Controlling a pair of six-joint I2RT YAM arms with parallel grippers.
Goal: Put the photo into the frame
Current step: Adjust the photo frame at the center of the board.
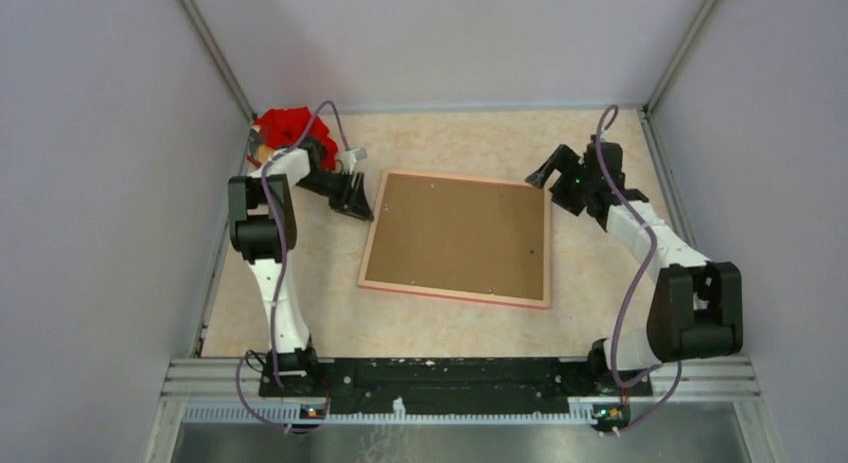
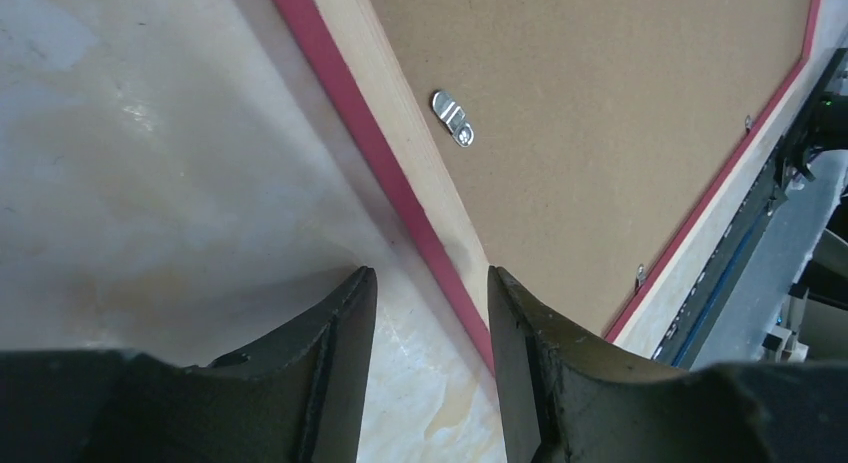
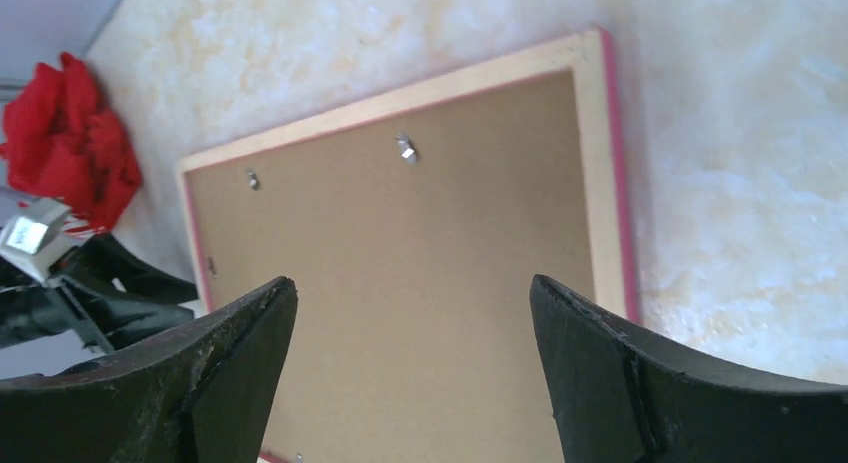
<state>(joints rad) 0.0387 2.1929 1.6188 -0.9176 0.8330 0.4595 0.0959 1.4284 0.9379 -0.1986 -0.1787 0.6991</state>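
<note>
The frame (image 1: 369, 251) lies face down mid-table, its pale wood back and pink edge showing. A plain brown backing board (image 1: 460, 235) fills it, with small metal turn clips (image 2: 453, 119) around its border. The photo is hidden. My left gripper (image 1: 358, 205) is open and empty, low at the frame's left rail (image 2: 425, 183), one finger over the rail and one over the table. My right gripper (image 1: 540, 175) is wide open and empty, raised near the frame's far right corner. In its wrist view, the right gripper (image 3: 413, 283) looks down on the board (image 3: 420, 233) and rail (image 3: 600, 183).
A crumpled red cloth (image 1: 290, 128) lies in the far left corner behind the left arm; it also shows in the right wrist view (image 3: 65, 143). Grey walls close in the table on the left, the back and the right. The arm bases' black rail (image 1: 450, 373) runs along the near edge.
</note>
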